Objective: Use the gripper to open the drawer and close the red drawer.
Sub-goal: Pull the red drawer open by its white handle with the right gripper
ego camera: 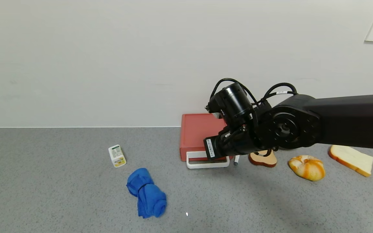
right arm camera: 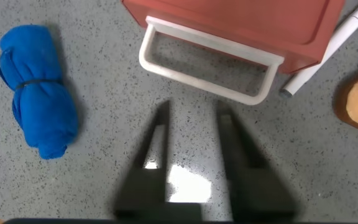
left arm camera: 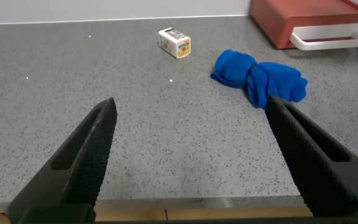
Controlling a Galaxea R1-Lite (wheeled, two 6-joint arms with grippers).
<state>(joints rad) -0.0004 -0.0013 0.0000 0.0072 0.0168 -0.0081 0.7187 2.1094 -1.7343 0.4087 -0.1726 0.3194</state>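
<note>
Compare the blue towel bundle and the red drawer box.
The blue towel bundle is soft, rolled and lumpy; the red drawer is a rigid, flat-topped box. The bundle lies in the open, nearer the robot; the drawer sits back against the wall. Only the drawer has a white loop handle. Both rest on the grey table.

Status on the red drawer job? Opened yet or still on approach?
Done: nothing visible; the red drawer sits shut, its tray flush with the box. In hand: the right gripper hovers just short of the white handle, fingers nearly closed and apart from it, not hooked in. Left: hook the handle, pull the tray out, push it back shut. The left gripper is parked open over the bare counter.
</note>
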